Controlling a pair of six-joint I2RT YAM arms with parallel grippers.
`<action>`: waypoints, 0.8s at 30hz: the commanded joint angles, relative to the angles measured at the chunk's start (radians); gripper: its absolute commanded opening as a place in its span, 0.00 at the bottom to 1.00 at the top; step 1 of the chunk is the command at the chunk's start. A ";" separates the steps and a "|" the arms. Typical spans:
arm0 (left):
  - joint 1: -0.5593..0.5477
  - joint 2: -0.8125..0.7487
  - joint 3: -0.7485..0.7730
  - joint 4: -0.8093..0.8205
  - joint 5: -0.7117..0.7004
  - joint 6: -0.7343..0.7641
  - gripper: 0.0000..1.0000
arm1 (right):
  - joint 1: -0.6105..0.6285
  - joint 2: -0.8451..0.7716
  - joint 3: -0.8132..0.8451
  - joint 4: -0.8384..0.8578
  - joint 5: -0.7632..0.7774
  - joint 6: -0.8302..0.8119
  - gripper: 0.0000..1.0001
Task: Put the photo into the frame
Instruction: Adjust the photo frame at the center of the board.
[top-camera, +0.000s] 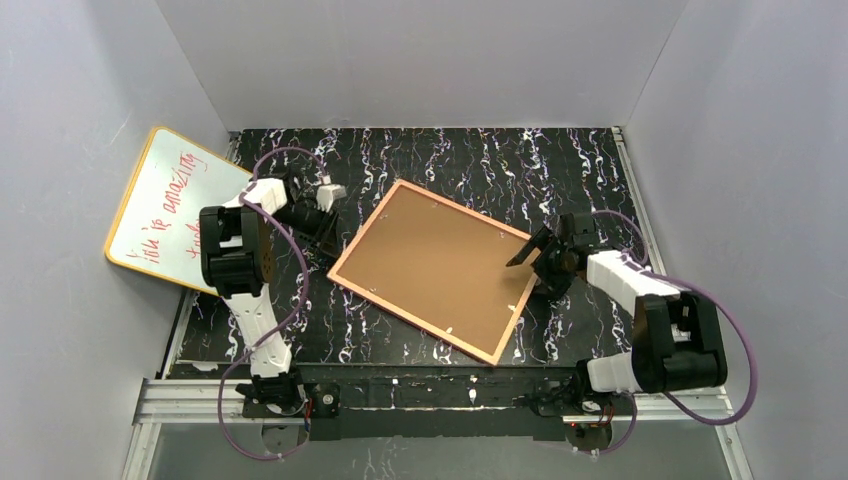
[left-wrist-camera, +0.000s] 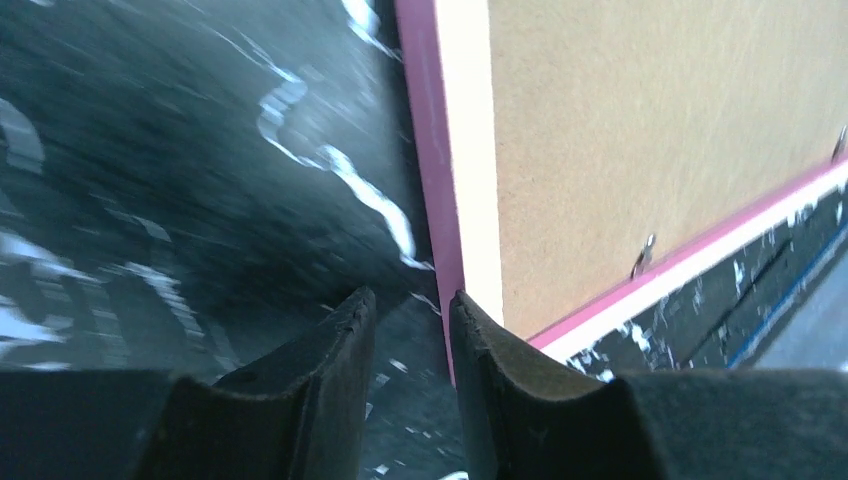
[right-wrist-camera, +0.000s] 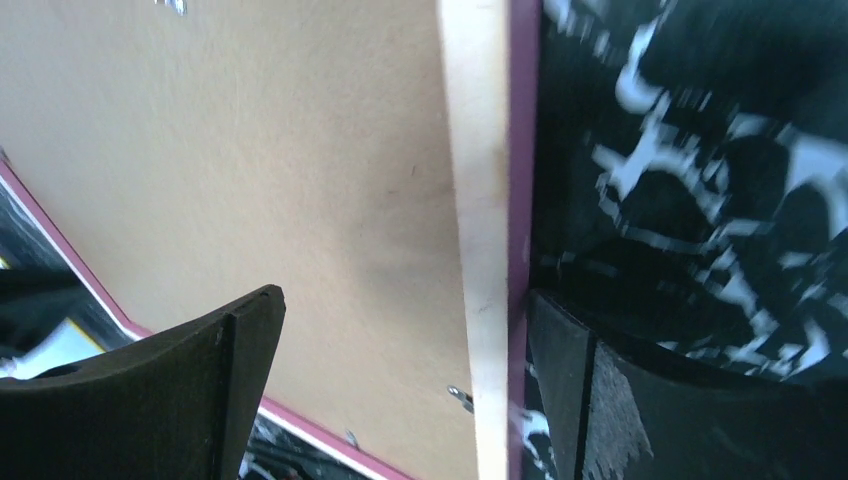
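The frame (top-camera: 352, 252) lies face down and skewed in the middle of the black marbled mat, pink rim around a brown backing board (top-camera: 435, 268). The photo is out of view. My left gripper (top-camera: 330, 240) is low at the frame's left corner. In the left wrist view its jaws (left-wrist-camera: 410, 300) stand narrowly apart, with bare mat between them and the pink rim (left-wrist-camera: 430, 150) against the inner side of the right finger (left-wrist-camera: 480, 340). My right gripper (top-camera: 527, 258) is open wide and straddles the frame's right edge (right-wrist-camera: 480, 200), with one finger over the backing board (right-wrist-camera: 250, 150).
A yellow-rimmed whiteboard (top-camera: 170, 205) with red writing leans at the left wall, behind the left arm. Small metal tabs (left-wrist-camera: 643, 255) (right-wrist-camera: 458, 397) sit along the backing board's edge. Grey walls enclose the mat on three sides.
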 joint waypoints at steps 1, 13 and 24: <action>-0.077 -0.048 -0.138 -0.200 -0.059 0.148 0.33 | -0.079 0.070 0.096 0.087 -0.009 -0.067 0.99; -0.027 -0.122 -0.072 -0.434 0.022 0.307 0.38 | -0.152 0.199 0.470 -0.110 0.013 -0.119 0.99; -0.026 0.079 -0.027 -0.423 0.276 0.210 0.50 | 0.268 0.263 0.494 0.169 0.037 0.190 0.81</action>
